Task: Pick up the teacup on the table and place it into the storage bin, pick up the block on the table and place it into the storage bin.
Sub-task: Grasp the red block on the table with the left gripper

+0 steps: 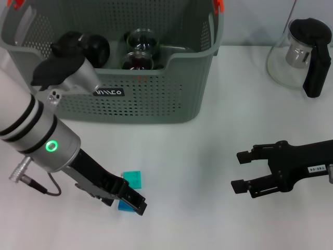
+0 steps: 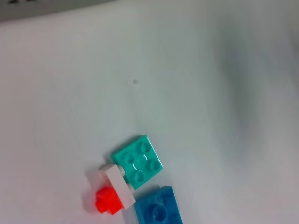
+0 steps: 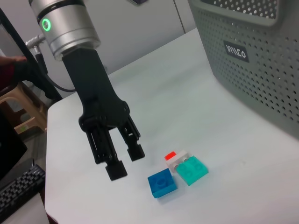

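Four small studded plastic bricks lie close together on the smooth white table (image 1: 197, 156), near its front left: a teal square brick (image 2: 138, 161) with four round studs, a blue brick (image 2: 159, 212) just beside it on the near side, and a white piece (image 2: 117, 185) touching the teal one with a small red piece (image 2: 107, 201) against it. Above this cluster hangs the left gripper (image 3: 122, 161), matte black on a silver wrist with a glowing green ring, its two blocky fingers (image 3: 116, 170) spread apart and holding nothing, tips close to the blue brick. At the far side stands the storage bin (image 1: 151, 99), a grey-green plastic basket with perforated walls and a small black label; glass teacups (image 1: 140, 49) and a dark rounded object (image 1: 93, 49) already sit inside. At the near right, well apart from the bricks, the right gripper (image 1: 240, 171) hovers, flat black fingers parted and empty. A clear glass teapot (image 1: 302, 54) with a black handle stands far right.
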Available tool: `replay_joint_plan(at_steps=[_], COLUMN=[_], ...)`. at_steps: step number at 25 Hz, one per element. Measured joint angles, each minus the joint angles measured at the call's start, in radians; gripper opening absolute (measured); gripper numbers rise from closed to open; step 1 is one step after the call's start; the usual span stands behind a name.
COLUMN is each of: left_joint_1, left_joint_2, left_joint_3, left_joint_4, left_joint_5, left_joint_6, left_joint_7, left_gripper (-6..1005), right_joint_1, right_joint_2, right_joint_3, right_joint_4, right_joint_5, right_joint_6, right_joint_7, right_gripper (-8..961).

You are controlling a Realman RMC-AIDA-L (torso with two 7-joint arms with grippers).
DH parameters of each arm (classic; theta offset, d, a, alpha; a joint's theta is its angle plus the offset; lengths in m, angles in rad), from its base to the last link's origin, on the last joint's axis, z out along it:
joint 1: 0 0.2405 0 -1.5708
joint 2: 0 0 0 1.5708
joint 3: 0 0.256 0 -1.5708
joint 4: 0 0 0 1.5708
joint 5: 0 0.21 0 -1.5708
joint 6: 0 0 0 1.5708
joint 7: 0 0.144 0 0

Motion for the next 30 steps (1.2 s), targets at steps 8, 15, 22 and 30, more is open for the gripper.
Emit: replay_joint_plan(at_steps=[8,15,22,30], left_joint_1=[-0.014,-0.024,-0.027,-0.039], left_joint_2=[0.001,0.003,0.000,-0.004], left_joint_3=[0.037,0.093,0.142,0.192], left_joint_4=[-0.057,-0.048,-0.014,-0.002], left_joint_5=[0.007,0.020,0.054,0.060], left_joint_6=[-0.053,-0.058,-0.067,-0.083], left_joint_7=[-0.023,-0.089,-0.133,-0.148], left_gripper=[860,860,861,861], right_joint_1=[0.012,0.031,0.048,0.081], right_joint_2=[-0.012,-0.013,-0.026,-0.027], right_joint_3=[-0.003,0.002,-0.003,0.002], right_joint_4=[-0.002,-0.009,-0.011,-0.012], right_joint_5=[-0.006,-0.041,-0.050,-0.102], right_joint_6=[0.005,0.006,0.007,0.008], right_joint_7=[-0.006,-0.016,-0.019,-0.033], right_gripper=[925,925,925,925])
